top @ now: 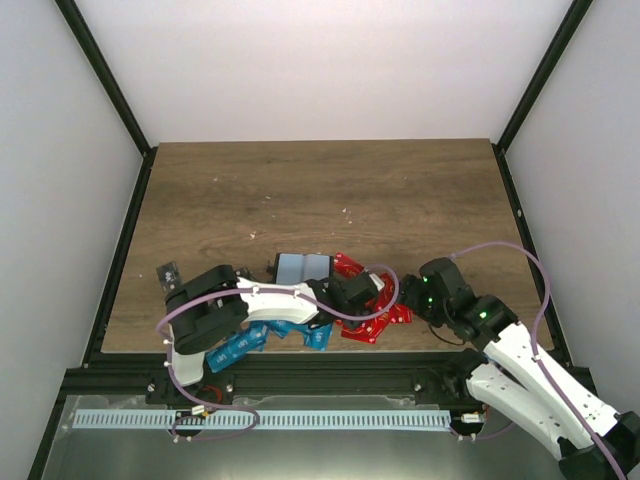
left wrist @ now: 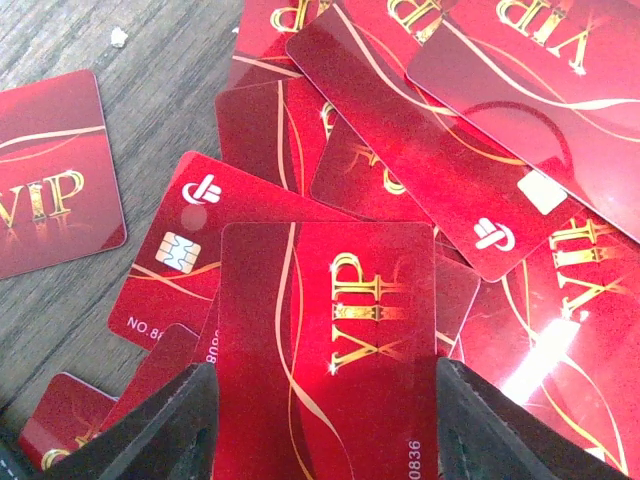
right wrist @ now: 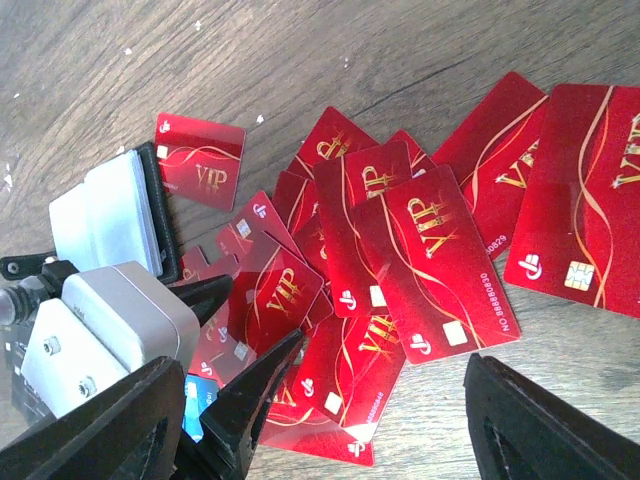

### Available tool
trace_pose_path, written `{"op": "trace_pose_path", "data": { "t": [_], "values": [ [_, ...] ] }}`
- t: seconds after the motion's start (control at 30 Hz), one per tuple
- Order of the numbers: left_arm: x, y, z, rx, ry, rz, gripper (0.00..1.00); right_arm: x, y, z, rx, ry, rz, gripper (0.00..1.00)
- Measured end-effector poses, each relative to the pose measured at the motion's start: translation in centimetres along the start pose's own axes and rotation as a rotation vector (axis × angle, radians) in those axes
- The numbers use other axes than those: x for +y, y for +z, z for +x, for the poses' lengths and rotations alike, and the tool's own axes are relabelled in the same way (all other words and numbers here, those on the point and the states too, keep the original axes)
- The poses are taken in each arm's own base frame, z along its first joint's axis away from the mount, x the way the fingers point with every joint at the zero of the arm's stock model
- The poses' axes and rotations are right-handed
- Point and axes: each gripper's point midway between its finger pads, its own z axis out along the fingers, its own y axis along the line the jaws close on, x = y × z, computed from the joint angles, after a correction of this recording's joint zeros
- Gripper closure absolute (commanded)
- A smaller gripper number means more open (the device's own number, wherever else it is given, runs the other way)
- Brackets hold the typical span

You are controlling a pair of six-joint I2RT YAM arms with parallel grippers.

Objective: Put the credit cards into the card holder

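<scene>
The left gripper (left wrist: pixel 325 380) is reaching across to the middle of the near edge and, as far as I can judge, is pinching one red card (left wrist: pixel 330 300) by its two long edges. That card is looming larger than the rest in the left wrist view, but it is probably still down on the heap. Its long axis is pointing straight out from the jaws.

The holder (top: pixel 303 268) is lying open, pale side up, just beside that gripper, towards the left edge and a touch nearer the far one. The left arm is plainly the nearer of the two.

The right gripper (right wrist: pixel 328 365) is hovering over the red cards (right wrist: pixel 430 250) from the right-edge side, with its jaws wide apart and nothing between them.

Blue cards (top: pixel 245 342) are lying under the left arm near the near edge of the bench (top: pixel 320 190). The coming move is looking like a short swing left, leading with the card's short end towards the holder.
</scene>
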Motion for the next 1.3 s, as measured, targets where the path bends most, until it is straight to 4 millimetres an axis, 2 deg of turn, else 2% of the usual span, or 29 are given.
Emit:
{"op": "trace_pose_path", "data": {
  "t": [0.13,0.37,0.47,0.6,0.73,0.83,0.93,1.0,1.1,1.2,1.3],
  "values": [
    [-0.2,0.2,-0.1,-0.015,0.01,0.012,0.54,0.3,0.1,0.1,0.007,0.0,-0.013,0.22],
    [-1.2,-0.3,-0.4,-0.05,-0.008,0.105,0.55,0.0,0.9,1.0,0.043,0.003,-0.028,0.22],
    [-2.4,-1.1,0.3,-0.033,-0.014,0.189,0.55,-0.3,1.7,2.0,0.077,0.01,-0.04,0.23],
    [-4.2,-2.1,1.1,-0.003,-0.031,0.305,0.5,-1.0,3.0,3.5,0.135,0.023,-0.046,0.23],
    [-4.5,-3.4,2.4,0.042,-0.066,0.336,0.45,-0.7,4.1,4.1,0.159,0.02,-0.068,0.26],
    [-3.8,-5.0,2.5,0.046,-0.107,0.334,0.43,0.4,5.0,3.6,0.154,-0.004,-0.094,0.33],
    [-2.2,-6.8,1.3,-0.001,-0.174,0.307,0.41,1.0,6.6,3.1,0.16,-0.032,-0.096,0.4],
    [-0.9,-7.4,0.8,-0.025,-0.217,0.282,0.41,1.2,7.8,2.9,0.173,-0.055,-0.09,0.43],
    [1.2,-6.9,2.1,-0.011,-0.284,0.235,0.41,1.9,9.4,2.6,0.201,-0.105,-0.079,0.45],
    [3.1,-5.8,4.7,0.047,-0.341,0.181,0.41,3.3,10.9,2.0,0.224,-0.17,-0.084,0.48],
    [3.8,-5.1,5.7,0.074,-0.366,0.162,0.41,4.6,12.0,1.6,0.242,-0.229,-0.099,0.5]
  ]
}}
